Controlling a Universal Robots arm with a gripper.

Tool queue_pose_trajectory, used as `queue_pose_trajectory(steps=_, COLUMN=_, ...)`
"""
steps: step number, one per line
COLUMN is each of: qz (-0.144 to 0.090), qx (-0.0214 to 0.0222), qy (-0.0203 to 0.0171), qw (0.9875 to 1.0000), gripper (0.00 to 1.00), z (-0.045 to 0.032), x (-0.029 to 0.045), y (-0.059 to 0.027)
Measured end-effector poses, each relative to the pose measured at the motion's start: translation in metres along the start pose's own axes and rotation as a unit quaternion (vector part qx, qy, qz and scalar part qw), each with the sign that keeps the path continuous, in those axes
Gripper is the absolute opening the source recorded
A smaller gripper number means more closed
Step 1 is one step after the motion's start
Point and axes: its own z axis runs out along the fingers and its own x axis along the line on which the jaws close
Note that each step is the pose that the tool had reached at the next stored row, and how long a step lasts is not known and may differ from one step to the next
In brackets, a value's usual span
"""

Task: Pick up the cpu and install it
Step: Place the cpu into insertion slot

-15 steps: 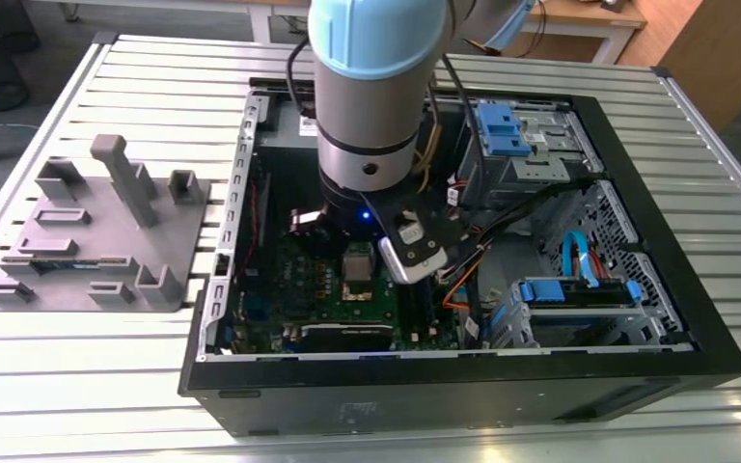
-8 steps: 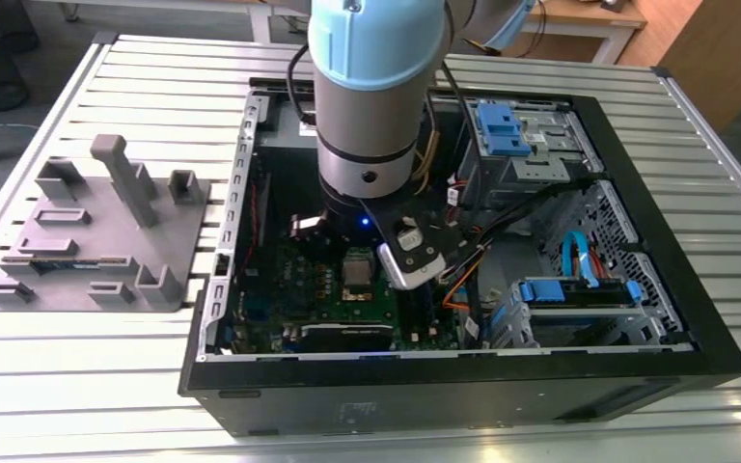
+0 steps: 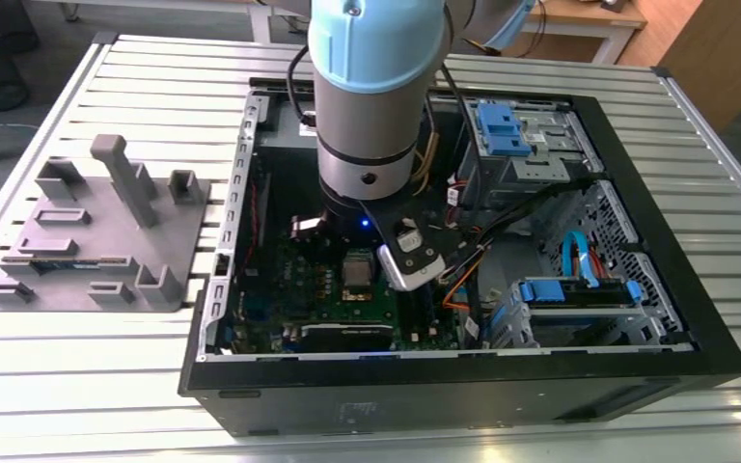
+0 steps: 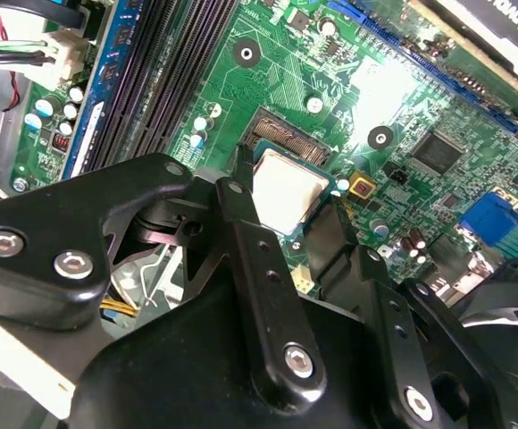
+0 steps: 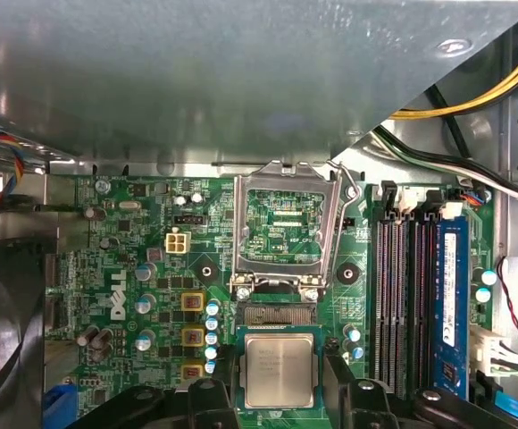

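Your gripper (image 4: 288, 192) is pinching the cpu (image 5: 279, 374) by two opposite edges, a black finger (image 4: 241, 223) against each side and the silvery top facing up. You have it right at the socket (image 5: 279, 313). In both wrist views the chip covers most of the opening, with a strip of gold contacts showing past its far edge.

I'd judge the pick-up done and the install unfinished. The chip doesn't look squared in the socket, and I can't tell how high it sits above the contacts. The metal frame (image 5: 286, 223) hinged at the far side of the socket stands open, clamping nothing.

Room is tight close in. A row of small capacitors (image 5: 212, 332) runs just beside the socket on one flank. On the opposite flank, a little further off, lie the dark memory slots (image 5: 400, 295) and a blue memory stick (image 5: 449, 304). The fingers fit between these with little to spare.

Beyond the socket and its raised frame stands a plain grey metal panel (image 5: 196, 80), with yellow and black cables (image 5: 473, 103) crossing near it. Above the socket the way is open, and the arm (image 3: 370, 96) reaches straight down into the case (image 3: 718, 357). Well apart from the socket, outside the case on the exterior view's left, the grey block with posts (image 3: 100, 231) rests on the slatted table (image 3: 88, 386).
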Motion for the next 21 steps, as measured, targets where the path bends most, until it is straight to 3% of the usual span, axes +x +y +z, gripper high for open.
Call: queue_pose_trajectory(steps=21, qz=0.0, qx=0.0005, qy=0.0, qw=1.0, gripper=0.47, z=0.0155, x=0.0004, y=-0.0014)
